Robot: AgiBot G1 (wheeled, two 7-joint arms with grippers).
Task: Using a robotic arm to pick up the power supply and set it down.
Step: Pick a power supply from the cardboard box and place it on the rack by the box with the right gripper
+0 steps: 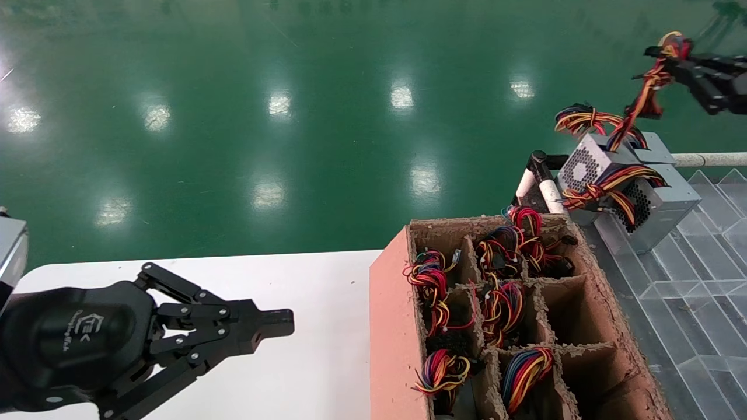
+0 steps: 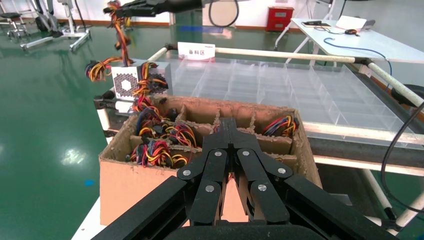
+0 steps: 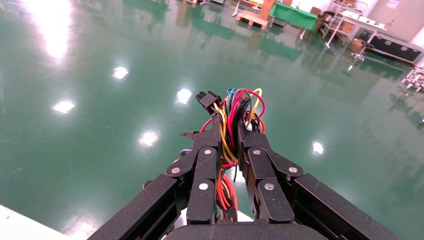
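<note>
Power supply [image 1: 627,186] on clear tray [image 1: 694,274], behind cardboard box [image 1: 397,326]; box right of white table [image 1: 315,350]; tray right of box.

Glossy green floor [image 1: 233,116] with ceiling-light glare, white table [image 1: 315,326] in front, red cabinet [image 2: 276,18] by far wall

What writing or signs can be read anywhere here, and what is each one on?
"备料区": red characters on the white sign standing at the far edge of the clear tray rack.
White logo on the left gripper's black body: an emblem with small lettering beside it, too small to read.
Nothing legible on the power supply or the cardboard box.
</note>
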